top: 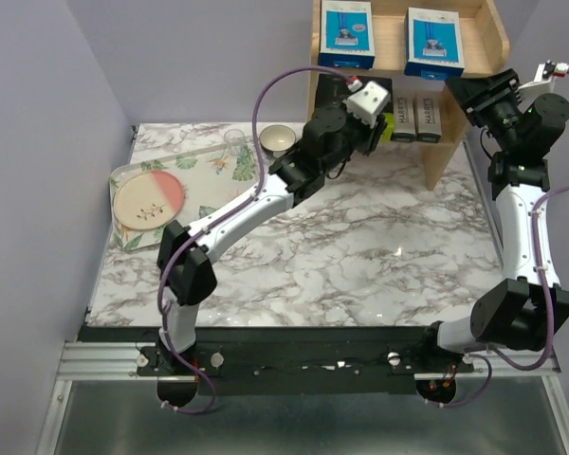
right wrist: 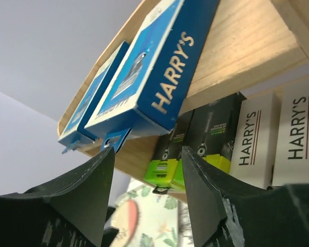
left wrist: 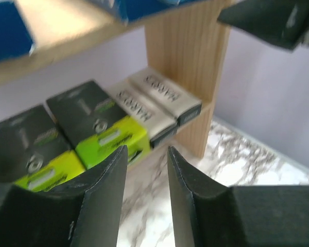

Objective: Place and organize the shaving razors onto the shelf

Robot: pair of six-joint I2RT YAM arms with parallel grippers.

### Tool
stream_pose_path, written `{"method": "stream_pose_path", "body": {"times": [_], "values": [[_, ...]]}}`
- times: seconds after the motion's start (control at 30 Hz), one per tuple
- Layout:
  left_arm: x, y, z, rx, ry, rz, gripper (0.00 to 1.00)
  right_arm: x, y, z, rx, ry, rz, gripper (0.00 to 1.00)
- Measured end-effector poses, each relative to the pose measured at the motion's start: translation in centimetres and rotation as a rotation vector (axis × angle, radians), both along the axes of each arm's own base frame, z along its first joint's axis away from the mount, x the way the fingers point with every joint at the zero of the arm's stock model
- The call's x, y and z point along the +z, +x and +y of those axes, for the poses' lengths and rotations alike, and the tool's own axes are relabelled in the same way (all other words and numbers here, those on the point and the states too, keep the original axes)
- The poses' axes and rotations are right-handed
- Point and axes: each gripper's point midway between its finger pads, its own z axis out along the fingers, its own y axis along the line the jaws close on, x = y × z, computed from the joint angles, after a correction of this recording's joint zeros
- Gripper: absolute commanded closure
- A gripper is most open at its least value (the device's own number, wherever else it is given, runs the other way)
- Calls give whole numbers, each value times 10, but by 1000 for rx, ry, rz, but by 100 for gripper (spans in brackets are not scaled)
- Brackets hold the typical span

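The shelf (top: 442,152) stands at the table's far right. Two blue-and-white razor packs (top: 346,33) (top: 432,43) lie on its top tier. On the lower tier sit two white "HARRY'S" boxes (left wrist: 144,109) (left wrist: 167,92), with two black boxes with lime-green ends (left wrist: 98,123) (left wrist: 26,149) to their left. My left gripper (left wrist: 147,150) is open and empty just in front of the lower tier, near the black boxes. My right gripper (right wrist: 147,152) is open and empty by the shelf's right front corner, below the blue packs (right wrist: 159,67). It faces the lower-tier boxes (right wrist: 211,128).
A floral tray (top: 213,171) lies at the far left of the marble table (top: 360,256) and holds a pink round plate (top: 149,199). A clear glass (top: 233,142) stands on the tray's far edge. A small bowl (top: 278,140) stands beside it, close to the left arm.
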Motion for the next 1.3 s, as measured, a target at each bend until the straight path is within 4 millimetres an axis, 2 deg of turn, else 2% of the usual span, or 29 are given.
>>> {"method": "stream_pose_path", "body": {"times": [0.1,0.2,0.33,0.57,0.63,0.8,0.93,1.2,1.3], "values": [[-19,-5,27,15,54,26,53,-6,11,3,21,86,53,37],[-32,-6,49,36,85,49,53,-3,15,8,38,139,73,38],[-46,-8,64,53,112,76,53,6,15,16,60,175,73,39],[-77,-12,69,52,157,135,52,7,14,22,68,214,100,42],[-82,-13,69,52,162,152,52,5,14,22,63,226,112,46],[-85,-14,69,54,160,165,51,0,16,20,45,260,146,53],[-86,-14,70,54,164,171,50,4,18,21,48,271,145,56],[-93,-15,71,55,176,188,49,28,25,27,63,289,108,63],[-93,-15,71,56,175,190,49,28,30,29,62,304,122,64]]}}
